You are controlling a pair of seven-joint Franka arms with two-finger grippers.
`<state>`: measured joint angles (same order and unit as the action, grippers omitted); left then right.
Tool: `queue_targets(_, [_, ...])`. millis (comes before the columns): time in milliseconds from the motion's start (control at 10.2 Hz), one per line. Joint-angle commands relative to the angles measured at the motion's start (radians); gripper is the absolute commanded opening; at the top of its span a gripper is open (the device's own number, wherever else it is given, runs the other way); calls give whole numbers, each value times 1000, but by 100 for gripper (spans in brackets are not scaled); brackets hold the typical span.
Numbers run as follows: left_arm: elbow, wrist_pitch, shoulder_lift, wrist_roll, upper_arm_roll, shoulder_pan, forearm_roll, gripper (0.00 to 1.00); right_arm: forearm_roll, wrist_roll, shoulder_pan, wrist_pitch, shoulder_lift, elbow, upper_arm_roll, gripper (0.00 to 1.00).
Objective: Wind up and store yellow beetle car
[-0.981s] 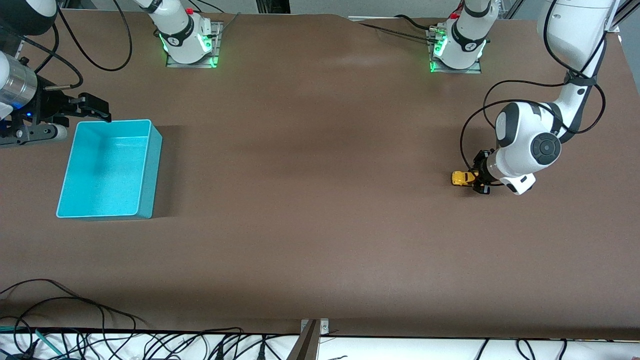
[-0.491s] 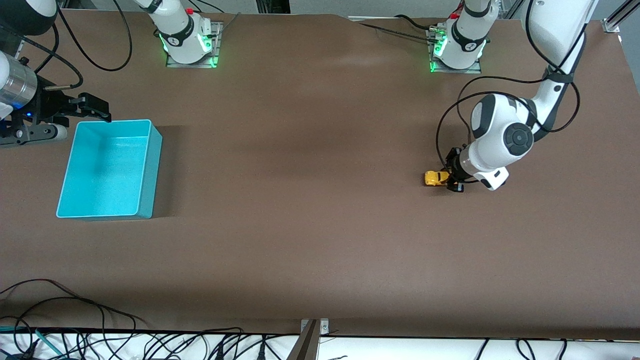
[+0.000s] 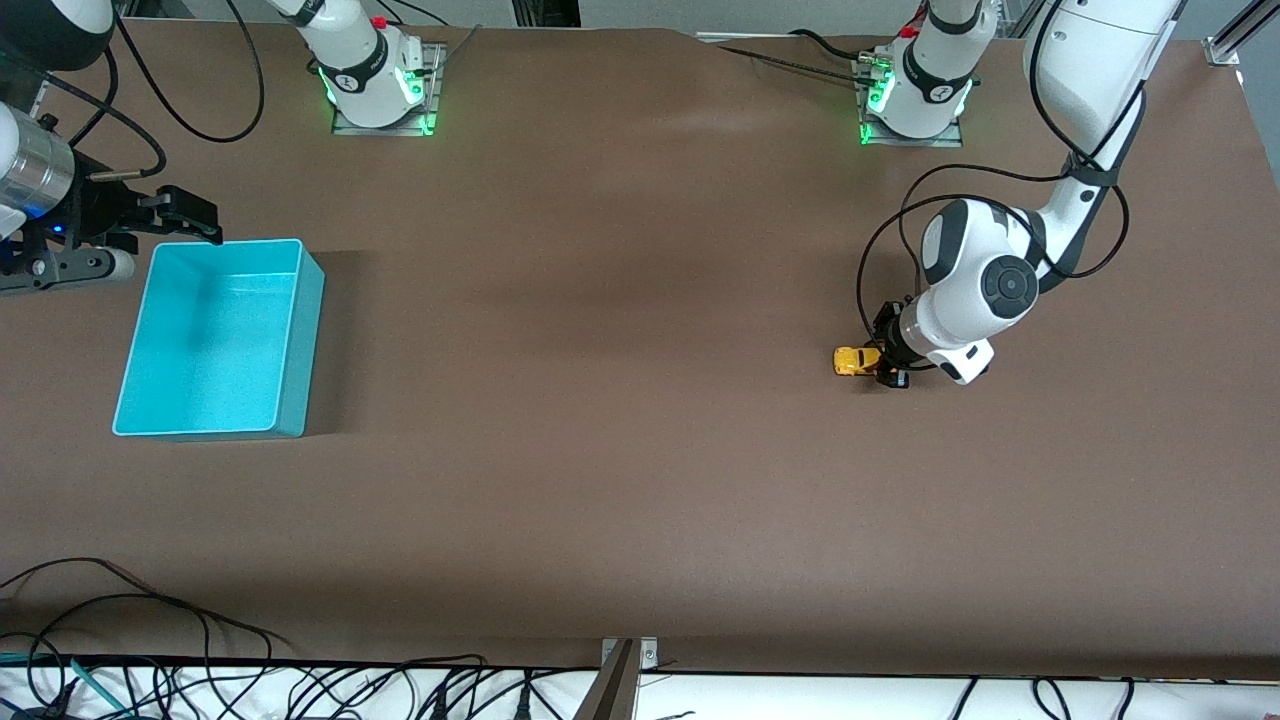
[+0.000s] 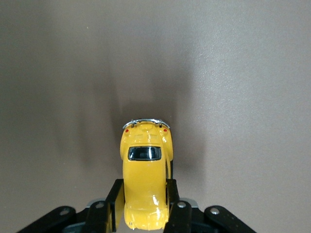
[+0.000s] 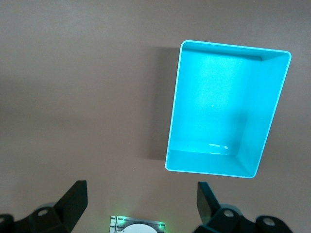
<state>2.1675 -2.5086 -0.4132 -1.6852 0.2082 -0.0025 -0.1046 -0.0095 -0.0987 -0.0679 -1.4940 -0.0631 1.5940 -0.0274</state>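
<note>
The yellow beetle car is low at the brown table, toward the left arm's end. My left gripper is shut on it, a black finger pressed to each side of the body. In the left wrist view the car points away from the gripper, its dark window and chrome bumper showing. Whether the wheels touch the table I cannot tell. My right gripper waits open and empty beside the turquoise bin, at the right arm's end. The right wrist view shows the bin empty, off from the gripper.
Two arm bases with green lights stand along the table's farthest edge. Loose black cables lie past the table's nearest edge. A wide stretch of bare table lies between the car and the bin.
The left arm has carried the car along the table toward the right arm's end, still shut on it. The right arm has not moved.
</note>
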Motion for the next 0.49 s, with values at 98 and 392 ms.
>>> queue_targets(98, [8,-29,-35,74,-7,61,43,0,2,-12,3,15,2,-11,0,100])
queue_targets(392, [8,-27,-50,107,-7,130,83,0,3,-12,3,15,2,-9,0,100])
